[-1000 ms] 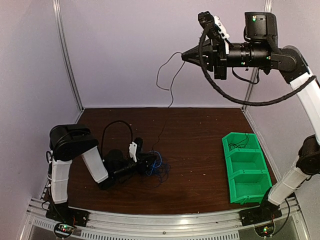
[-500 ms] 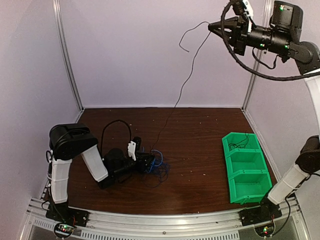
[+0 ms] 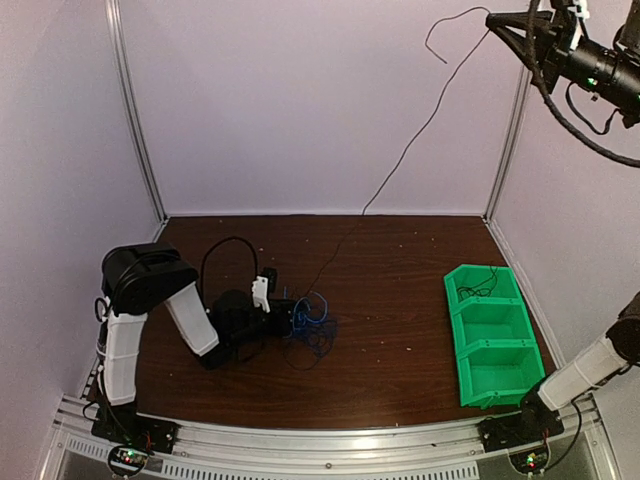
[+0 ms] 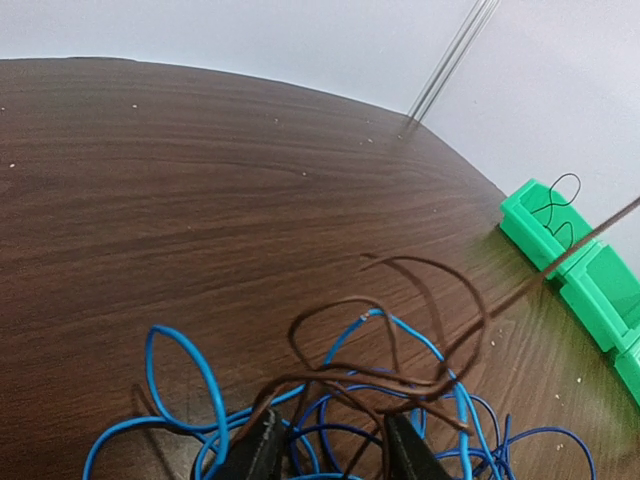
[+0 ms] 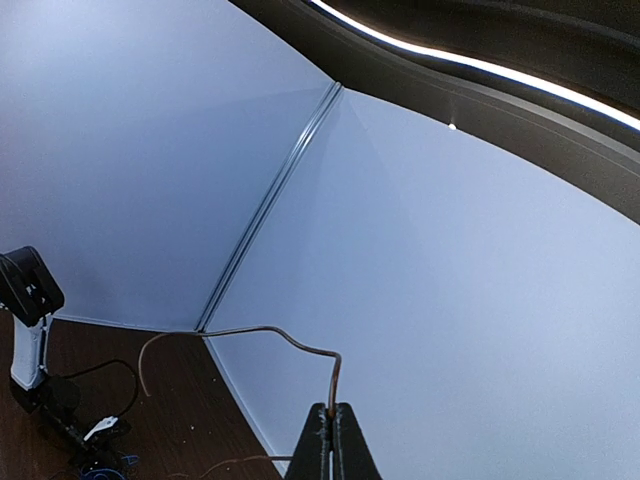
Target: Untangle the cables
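Two grippers: both mine, one low at the pile, one raised high above the table (image 4: 150, 180)
Right gripper (image 3: 497, 22): fingers pressed tight together on one dark cable (image 3: 420, 135), its short free end curling beyond them
Why so high: I judge the lift stretches this strand into a long slant so that it draws out of the pile
Left gripper (image 4: 325, 440): down at the tangle (image 3: 315, 330), jaws partway apart with strands lying in the gap
Why so low: I judge it anchors the pile while the other arm pulls, and a loose hold would let the strand slip through
Tangle: blue and dark loops on the table, left of centre, the dark cable threaded through the blue ones
Green bin (image 3: 455, 320): well apart on the right, a thin dark wire in its far compartment, probably where freed cables go
Hidden: my left fingertips are in among the strands, so I cannot tell whether any strand is pinched; from overhead the cable is too thin to follow into the pile
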